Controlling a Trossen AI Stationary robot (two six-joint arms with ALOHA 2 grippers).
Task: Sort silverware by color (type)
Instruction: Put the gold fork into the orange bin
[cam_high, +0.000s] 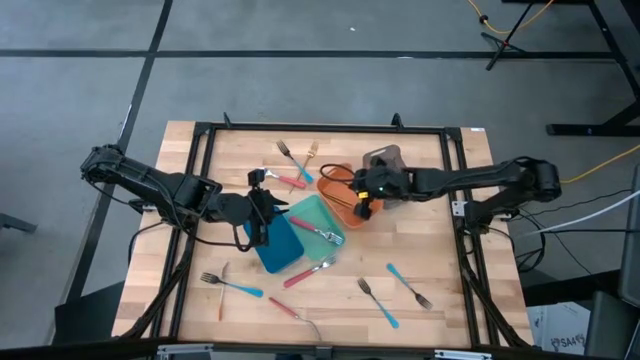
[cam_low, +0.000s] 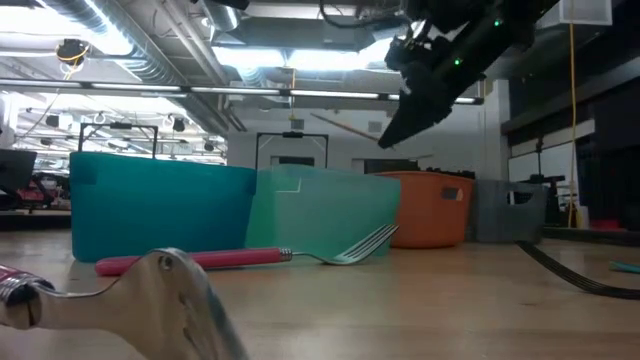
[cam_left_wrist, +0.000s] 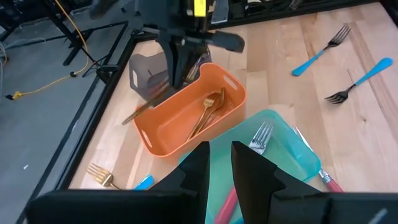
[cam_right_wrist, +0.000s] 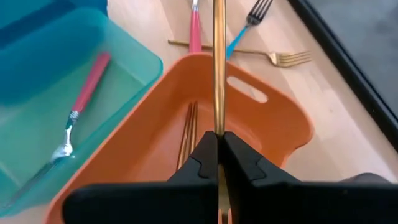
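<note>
**Right tool holding a gold utensil over the orange tray; left tool above the blue tray**

Hidden or unclear: The head of the gold utensil (cam_right_wrist: 218, 62) is cut off at the edge of the right wrist view; only its slim handle shows. In the low view a blurred metal utensil head (cam_low: 165, 300) fills the foreground, its type unreadable. The grey tray (cam_high: 383, 159) is partly covered by the right arm in the high view.

Arm pose: The right arm reaches in from the worktop's (cam_high: 430, 250) right edge, its right tool (cam_right_wrist: 218, 138) hanging over the orange tray (cam_right_wrist: 273, 124), fingers clamped on the gold utensil. The left arm extends from the left edge; the left tool (cam_left_wrist: 221, 152) hovers above the blue tray (cam_high: 275, 245), fingers together with a narrow gap, nothing between them.

Task items relative to the tools:
- Two gold pieces (cam_left_wrist: 208, 112) lie inside the orange tray, beneath the right tool.
- A pink-handled fork (cam_right_wrist: 84, 102) lies in the teal tray (cam_high: 318, 228), between the two tools.
- A gold fork (cam_right_wrist: 273, 57), a pink-handled utensil (cam_right_wrist: 195, 28) and a blue-handled fork (cam_right_wrist: 245, 28) lie on the worktop beyond the orange tray.
- Two blue-handled forks (cam_high: 378, 302) lie on the near right part of the worktop, well apart from both tools.
- A blue-handled fork (cam_high: 232, 287) and pink-handled pieces (cam_high: 305, 274) lie near the front, just in front of the trays.
</note>
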